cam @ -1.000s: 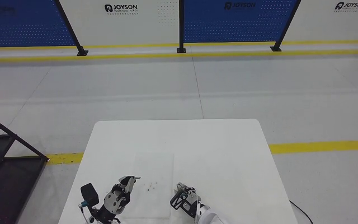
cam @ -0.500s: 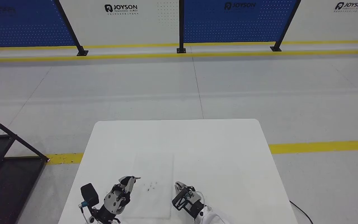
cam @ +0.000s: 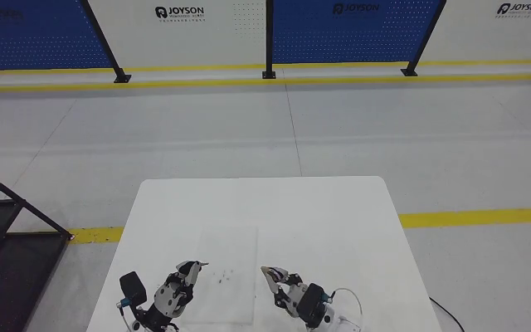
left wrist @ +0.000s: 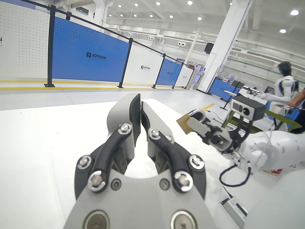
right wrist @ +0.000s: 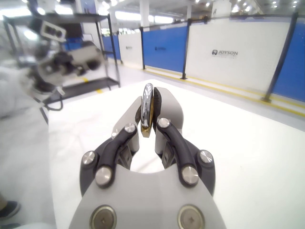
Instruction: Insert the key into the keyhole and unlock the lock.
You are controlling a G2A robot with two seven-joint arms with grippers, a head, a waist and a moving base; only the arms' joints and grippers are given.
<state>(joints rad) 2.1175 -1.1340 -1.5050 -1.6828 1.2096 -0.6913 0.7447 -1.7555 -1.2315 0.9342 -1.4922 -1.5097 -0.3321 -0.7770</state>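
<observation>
Table: white top (cam: 332,216), lower middle of the top view; a few small dark specks (cam: 222,275) lie on it between the two arms.
Left gripper: (cam: 196,266) lower left of the top view, raised above the table near its bottom edge. In the left wrist view (left wrist: 141,102) the black ribbed pads meet at the tips, with a thin slit below them.
Key: cannot be made out between those pads.
Right gripper: (cam: 270,272) lower centre of the top view, just right of the specks and apart from the left gripper. Its jaws are clamped narrow on the lock (right wrist: 149,96).
Lock: (right wrist: 145,110) seen edge-on between the fingers, brass body toward the fingertips, silver shackle nearer the palm. From the left wrist view the brass body (left wrist: 183,123) sits tilted in the right gripper (left wrist: 190,121), off the table.
</observation>
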